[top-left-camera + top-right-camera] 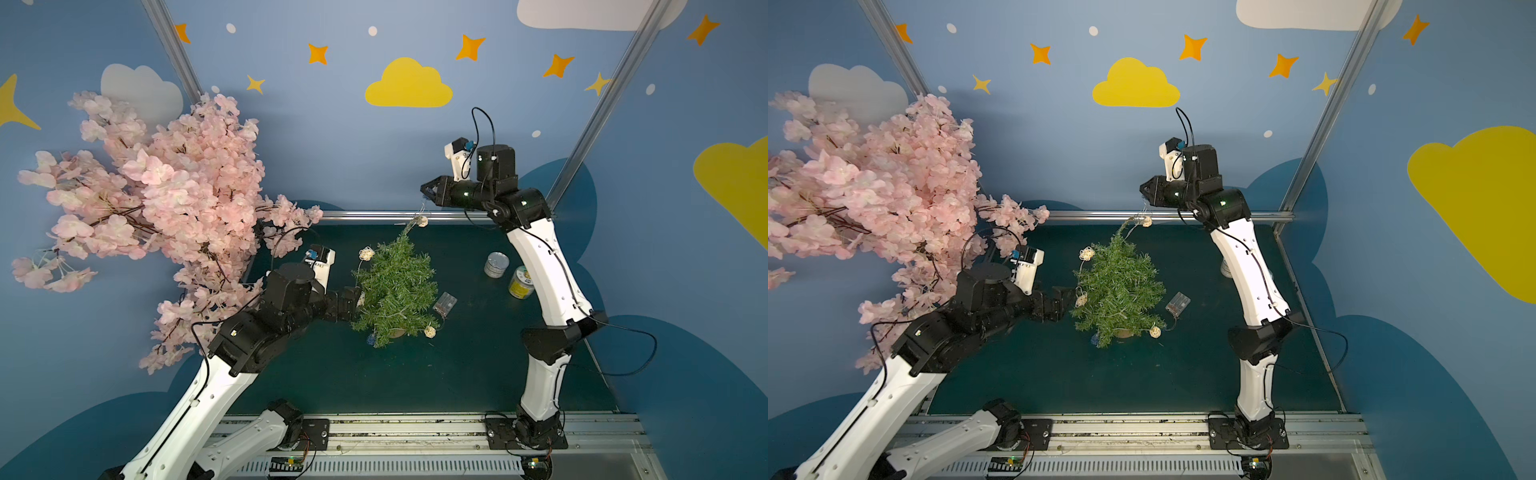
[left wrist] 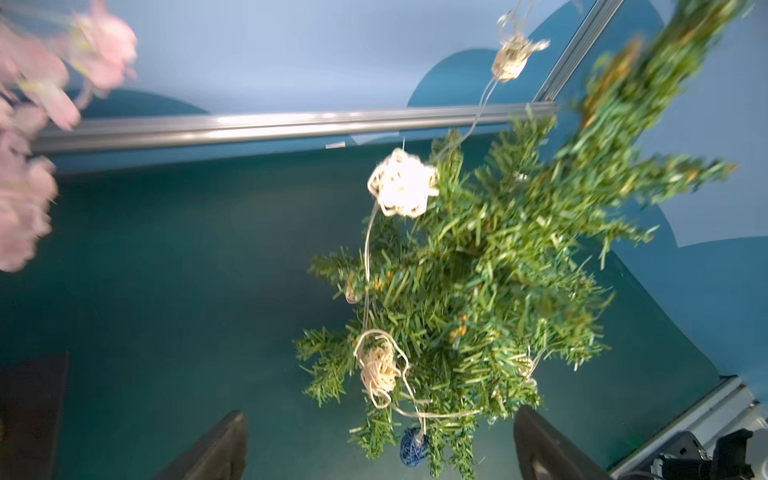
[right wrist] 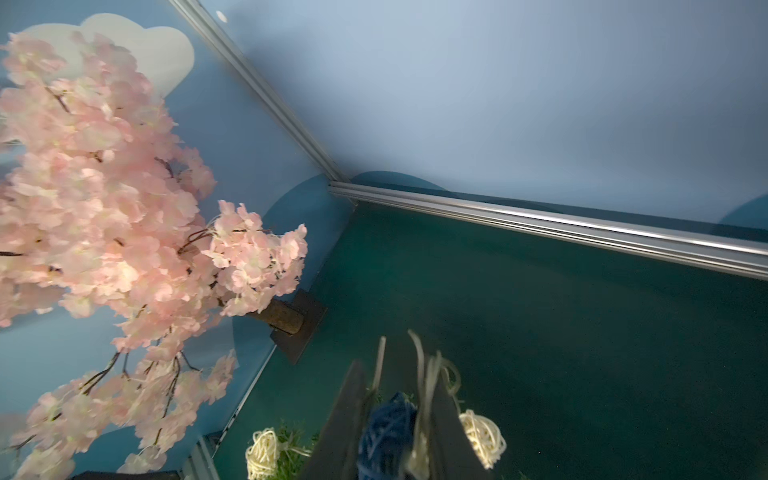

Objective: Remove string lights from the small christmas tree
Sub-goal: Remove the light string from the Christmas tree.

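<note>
The small christmas tree [image 1: 397, 286] stands on its tan base mid-desk [image 1: 415, 374], and the string lights [image 1: 367, 253] are not yet off it: the wire loops around the boughs, with cream balls on its flank and foot and 1 blue ball low down. The clear battery box [image 1: 444, 302] lies on the desk just beside the tree.

The right pincer [image 1: 424, 192] hangs high near the back rail, pinching a blue ball [image 3: 388, 432] and a few wire strands. The wire runs from it down past a cream ball [image 1: 422, 221] at the tree's thin tip, which leans toward it. The left pincer [image 1: 358, 300] is spread wide beside the tree's flank, gripping nothing.

The main risk, as I judge it, is that nothing steadies the tree. With the wire wound through the needles, a further pull from above could tip the tree over or drag it rather than free the loops. A snagged ball could also strain the thin wire or slip out of the pinch. The battery box may be jerked along and catch in the lower boughs. A toppling tree could reach the silver tin [image 1: 496, 264] and yellow-labelled jar [image 1: 521, 282] nearby.

No writing is readable: the jar's label is too small, and the walls show only clouds and stars.
</note>
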### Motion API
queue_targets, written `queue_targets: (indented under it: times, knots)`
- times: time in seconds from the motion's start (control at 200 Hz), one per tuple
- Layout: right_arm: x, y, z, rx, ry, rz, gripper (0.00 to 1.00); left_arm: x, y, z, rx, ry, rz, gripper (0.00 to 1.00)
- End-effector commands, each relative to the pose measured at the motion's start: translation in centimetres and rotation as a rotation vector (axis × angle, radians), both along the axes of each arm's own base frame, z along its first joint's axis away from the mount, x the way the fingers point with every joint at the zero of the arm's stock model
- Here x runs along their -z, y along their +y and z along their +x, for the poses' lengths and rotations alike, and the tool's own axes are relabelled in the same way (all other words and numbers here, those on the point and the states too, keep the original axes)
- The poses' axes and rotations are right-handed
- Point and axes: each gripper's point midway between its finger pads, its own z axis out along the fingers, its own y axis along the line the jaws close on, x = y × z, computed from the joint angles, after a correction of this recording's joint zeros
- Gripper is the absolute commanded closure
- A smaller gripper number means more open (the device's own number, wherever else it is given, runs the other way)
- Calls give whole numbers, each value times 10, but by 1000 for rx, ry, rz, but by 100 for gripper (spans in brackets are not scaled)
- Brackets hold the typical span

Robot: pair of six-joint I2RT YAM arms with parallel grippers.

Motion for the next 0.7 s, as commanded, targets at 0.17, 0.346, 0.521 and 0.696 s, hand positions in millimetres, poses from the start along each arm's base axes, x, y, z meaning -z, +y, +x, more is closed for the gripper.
queue_targets:
  times: [0.17,0.346,0.521,0.696]
  knots:
    - [-43,38,-35,-263,-22,185,88,-52,9,37,52,-100,11,1]
    - [-53,53,-57,-337,-28,212,88,-85,-11,72,192,-183,-106,1]
    - [-63,71,-70,-398,-35,259,88,-92,-44,97,331,-234,-89,0]
    - [-61,82,-59,-398,-27,297,88,-96,-61,114,398,-251,-135,1]
